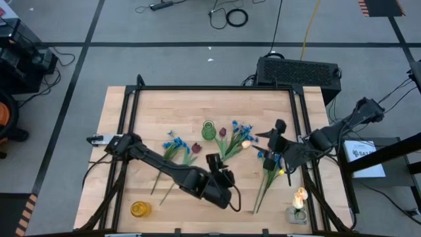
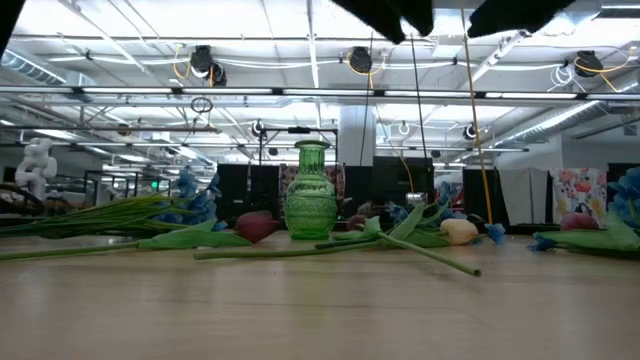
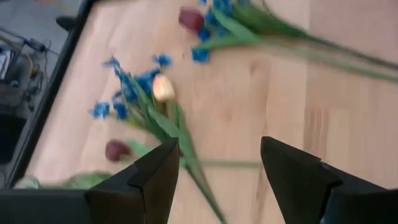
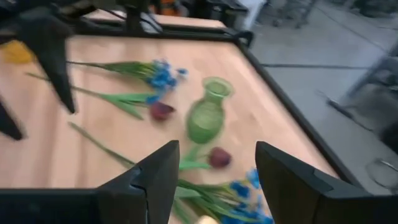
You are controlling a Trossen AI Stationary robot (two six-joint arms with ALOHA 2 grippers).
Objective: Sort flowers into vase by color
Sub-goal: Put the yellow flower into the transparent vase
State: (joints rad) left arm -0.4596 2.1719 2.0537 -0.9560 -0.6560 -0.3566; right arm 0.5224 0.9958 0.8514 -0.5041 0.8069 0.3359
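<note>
The wooden bench fills the centre of the high view, with a black frame along its edges.

Green glass vase: stands upright slightly above the frame centre in the high view. No flower is in it. In the low view the vase stands at the centre with stems lying on both sides.

Flowers, all lying flat on the bench:
- Left group: blue clustered blossoms, just left of the vase, with a dark red tulip beside them. Stems run toward the lower left.
- Centre group: blue blossoms and a dark red tulip, just right of the vase. A cream-yellow tulip lies at the right edge of this group.
- Right group: blue blossoms below the right gripper, stems running toward the bottom of the frame.

Other vases: a yellow glass vase at the lower left, apparently without flowers, and a clear vase at the lower right holding a cream-yellow tulip.

Left gripper: positioned below the green vase, at the frame centre. Its fingers stand apart with bare bench and a green stem visible between them; nothing is held.

Right gripper: positioned right of the centre group. Its fingers stand apart and hold nothing; the green vase shows beyond them.
</note>
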